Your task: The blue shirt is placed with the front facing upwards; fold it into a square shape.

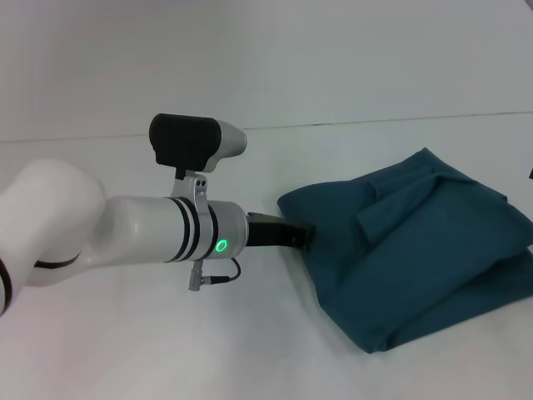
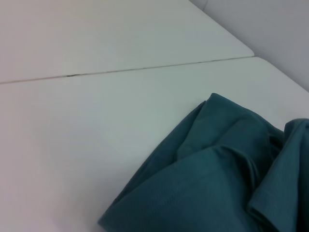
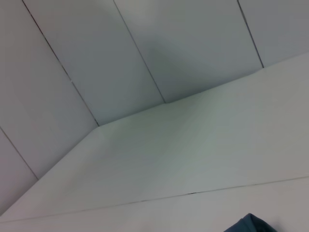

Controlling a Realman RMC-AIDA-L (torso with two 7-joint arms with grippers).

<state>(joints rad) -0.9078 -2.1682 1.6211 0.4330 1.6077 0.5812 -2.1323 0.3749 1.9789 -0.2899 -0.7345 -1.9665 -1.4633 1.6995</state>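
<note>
One arm is at work: the left arm reaches across the head view from the robot's left, its white forearm with a lit green ring ending in a dark wrist section. Left claw [image 1: 306, 237] sits right at the near-left edge of the blue shirt [image 1: 416, 250], tip touching or tucked into the cloth. Fingers are hidden by the fabric and the wrist housing, so how far the claw is open, and whether it has hold of the shirt, cannot be told.

Shirt lies on the white table [image 1: 166, 350], extending away from the left claw toward the robot's right. It is bunched into a rough folded heap, several layers stacked, plain teal surface up; no lettering visible. One narrow flap stands out on top, just beyond the claw tip. Far-right part of the shirt runs out of the head view.

Left wrist view: shirt [image 2: 212, 183] seen close, rumpled folds and a rounded fold edge, lying on the table [image 2: 96, 125]; a thin seam line crosses the table surface beyond the cloth. Own fingers not in this view.

Right claw: not seen in the head view. Right wrist view shows mostly wall panels and table [image 3: 193, 159], with only a small corner of the shirt [image 3: 251, 224] at the picture's edge. State of the right claw cannot be told either.
</note>
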